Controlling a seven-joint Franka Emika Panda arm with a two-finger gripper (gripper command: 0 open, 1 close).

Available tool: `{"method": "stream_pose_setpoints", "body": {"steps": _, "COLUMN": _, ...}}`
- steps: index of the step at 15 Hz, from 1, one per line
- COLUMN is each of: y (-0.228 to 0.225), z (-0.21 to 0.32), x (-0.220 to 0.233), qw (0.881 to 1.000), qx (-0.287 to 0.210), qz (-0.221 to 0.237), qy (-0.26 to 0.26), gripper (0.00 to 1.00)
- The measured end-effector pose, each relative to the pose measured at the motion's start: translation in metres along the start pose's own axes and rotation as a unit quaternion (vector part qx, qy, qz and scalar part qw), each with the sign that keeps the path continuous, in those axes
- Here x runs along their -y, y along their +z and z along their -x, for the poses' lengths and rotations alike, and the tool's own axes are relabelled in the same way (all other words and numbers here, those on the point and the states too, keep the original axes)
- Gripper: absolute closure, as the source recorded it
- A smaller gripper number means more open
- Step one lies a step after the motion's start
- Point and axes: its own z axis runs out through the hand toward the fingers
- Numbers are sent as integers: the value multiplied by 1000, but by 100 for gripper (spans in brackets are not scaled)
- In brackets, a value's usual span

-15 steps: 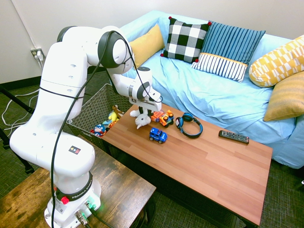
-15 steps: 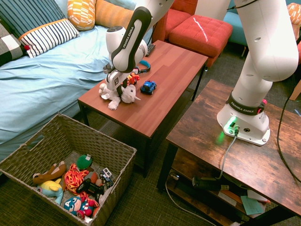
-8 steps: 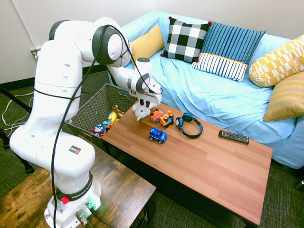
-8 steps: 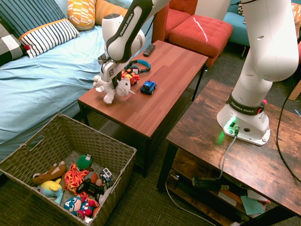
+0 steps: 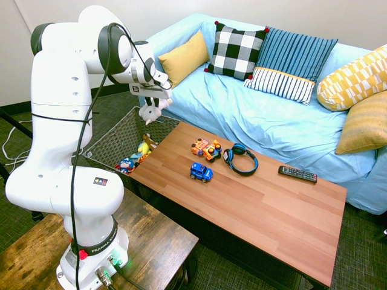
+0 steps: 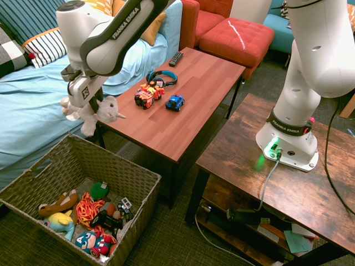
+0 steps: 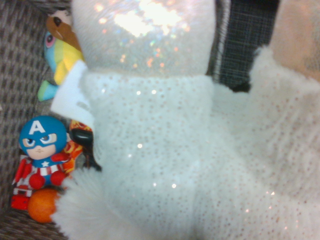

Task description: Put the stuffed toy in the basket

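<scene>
The white fluffy stuffed toy (image 5: 151,110) (image 6: 95,112) hangs in the air with my gripper (image 5: 149,99) (image 6: 91,102) shut on it. It is off the left end of the wooden table, above the basket (image 5: 118,136) (image 6: 66,160). The wrist view is almost filled by the stuffed toy (image 7: 175,150), with the basket floor and small toys showing beside it.
Inside the basket lie a yellow plush (image 6: 60,220), a blue-and-red figure (image 6: 91,241) and other small toys. The wooden table (image 5: 260,205) holds an orange toy car (image 5: 206,148), a blue car (image 5: 201,172), headphones (image 5: 240,159) and a remote (image 5: 297,174). A blue sofa stands behind.
My gripper closed on the stuffed toy, lifted it off the table and carried it left past the table's end, over the basket.
</scene>
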Motion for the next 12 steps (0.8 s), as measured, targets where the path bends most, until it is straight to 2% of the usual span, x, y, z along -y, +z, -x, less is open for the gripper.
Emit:
{"method": "stream_pose_setpoints", "body": {"steps": 3, "y": 28, "z": 34, "x": 47, "qw": 999, "qx": 10, "qz": 9, "qy": -32, "gripper": 100}}
{"method": "stream_pose_setpoints", "body": {"steps": 5, "y": 46, "z": 50, "x": 62, "qw": 999, "qx": 18, "qz": 11, "qy": -45, "gripper": 100}}
{"method": "stream_pose_setpoints", "body": {"steps": 6, "y": 51, "z": 54, "x": 66, "qw": 999, "qx": 19, "qz": 14, "qy": -45, "gripper": 0}}
{"method": "stream_pose_setpoints", "body": {"steps": 12, "y": 57, "z": 40, "x": 58, "qw": 999, "qx": 19, "qz": 26, "qy": -26, "gripper": 0}}
